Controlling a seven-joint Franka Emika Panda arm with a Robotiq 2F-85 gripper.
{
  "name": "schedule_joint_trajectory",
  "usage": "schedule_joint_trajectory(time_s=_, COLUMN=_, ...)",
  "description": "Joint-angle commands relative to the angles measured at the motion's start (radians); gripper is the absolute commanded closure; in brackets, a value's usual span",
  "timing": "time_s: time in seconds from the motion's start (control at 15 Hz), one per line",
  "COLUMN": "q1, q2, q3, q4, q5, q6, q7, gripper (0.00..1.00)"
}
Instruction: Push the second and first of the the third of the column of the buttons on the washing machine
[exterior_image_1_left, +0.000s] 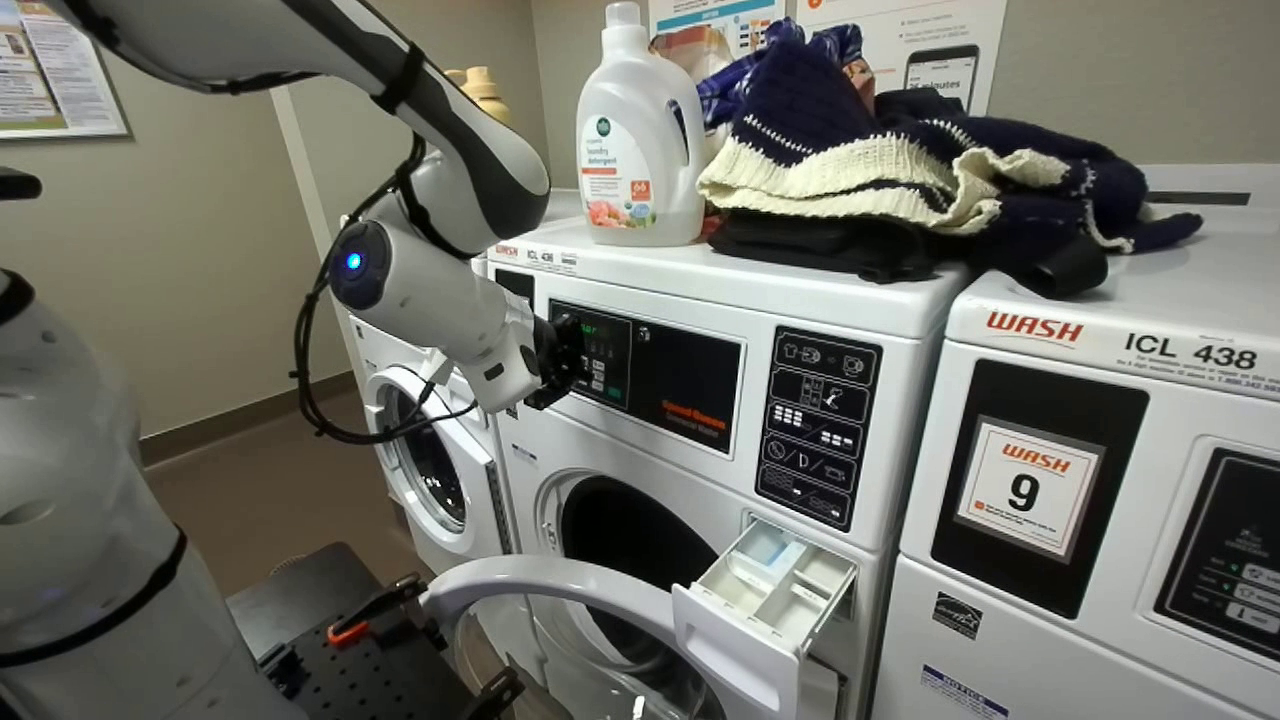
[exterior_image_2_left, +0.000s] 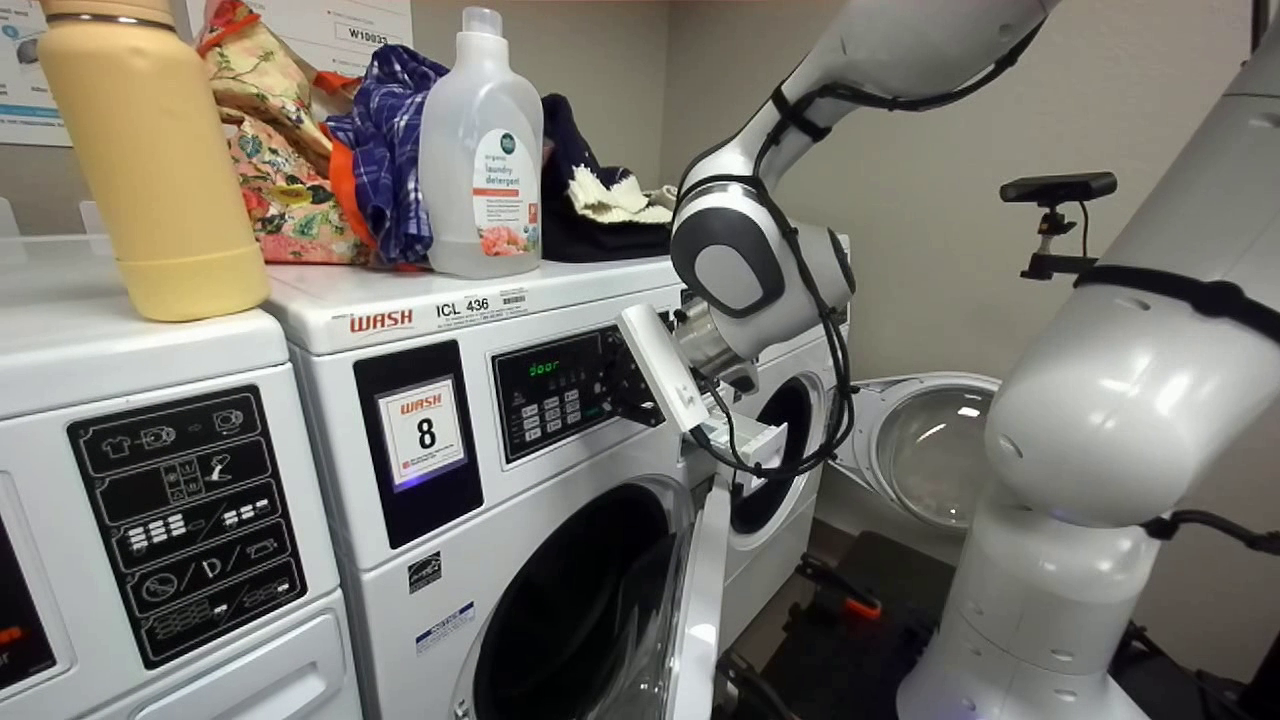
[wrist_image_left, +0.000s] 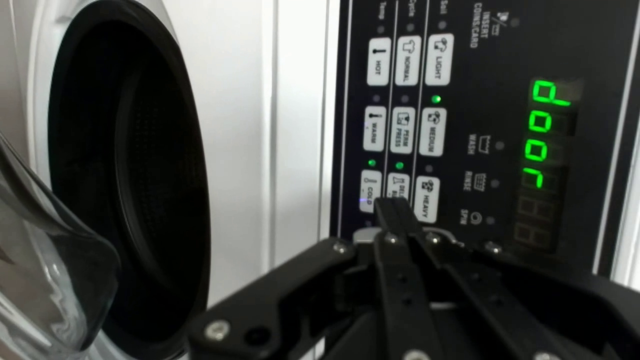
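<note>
The washing machine (exterior_image_1_left: 908, 400) is white with a dark control strip; it also shows in an exterior view (exterior_image_2_left: 520, 490). In the wrist view the buttons stand turned sideways in columns: light (wrist_image_left: 439, 60), medium (wrist_image_left: 433, 132) and heavy (wrist_image_left: 427, 200); normal (wrist_image_left: 408, 61), perm press (wrist_image_left: 402, 130) and delicate (wrist_image_left: 398, 184); hot (wrist_image_left: 379, 62), warm (wrist_image_left: 374, 129) and cold (wrist_image_left: 370, 190). My gripper (wrist_image_left: 395, 202) is shut and empty, its tips together over the lower part of delicate. I cannot tell whether they touch it. The gripper also shows at the strip in both exterior views (exterior_image_1_left: 565, 355) (exterior_image_2_left: 635, 385).
The display (wrist_image_left: 542, 132) reads "door" in green. The washer's round door (exterior_image_1_left: 560, 580) stands open below the strip, and its detergent drawer (exterior_image_1_left: 740, 640) is pulled out. A detergent bottle (exterior_image_1_left: 640, 140) and dark knitwear (exterior_image_1_left: 900, 170) lie on top. A yellow bottle (exterior_image_2_left: 150, 170) stands alongside.
</note>
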Motion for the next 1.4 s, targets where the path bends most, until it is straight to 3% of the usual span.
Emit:
schedule_joint_trajectory(time_s=0.0, q1=-0.004, q2=-0.083, q3=0.014, q4=-0.030, q5=0.000, q6=0.030, q7=0.033, gripper=0.98)
schedule_joint_trajectory(time_s=0.8, q1=-0.028, q2=-0.038, q3=0.030, q4=0.004, q5=-0.002, q6=0.022, q7=0.013, gripper=0.98)
schedule_joint_trajectory(time_s=1.33, q1=-0.021, q2=0.054, q3=0.025, q4=0.076, q5=-0.004, q6=0.010, q7=-0.010, gripper=0.98)
